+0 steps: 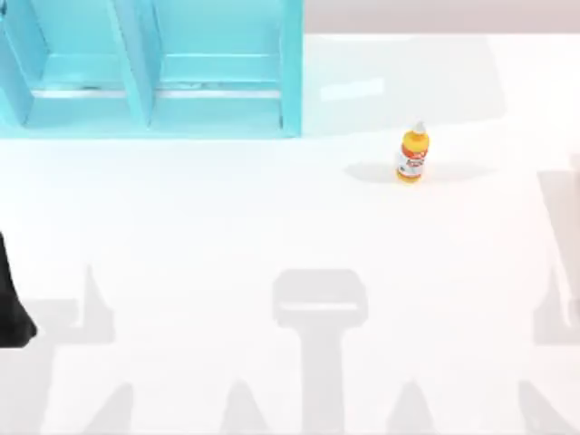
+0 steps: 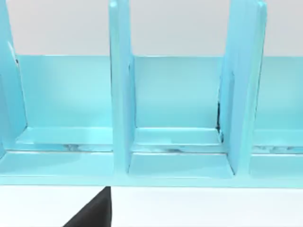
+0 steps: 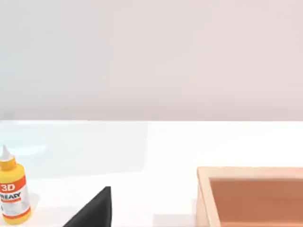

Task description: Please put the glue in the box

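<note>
The glue [image 1: 412, 154] is a small yellow-orange bottle with a white pointed cap and a white-and-red label. It stands upright on the white table, right of centre toward the back. The right wrist view shows the glue [image 3: 12, 195] standing alone, with a tan open box [image 3: 251, 196] off to its side. A black part of my right gripper [image 3: 93, 212] shows at that view's edge, well short of the bottle. My left arm [image 1: 11, 308] is parked at the table's left edge. A black part of my left gripper [image 2: 92, 213] faces the turquoise rack.
A turquoise rack [image 1: 149, 72] with upright dividers stands at the back left of the table. In the left wrist view its compartments [image 2: 175, 142] are open toward the camera. White tabletop stretches between the rack, the bottle and the front edge.
</note>
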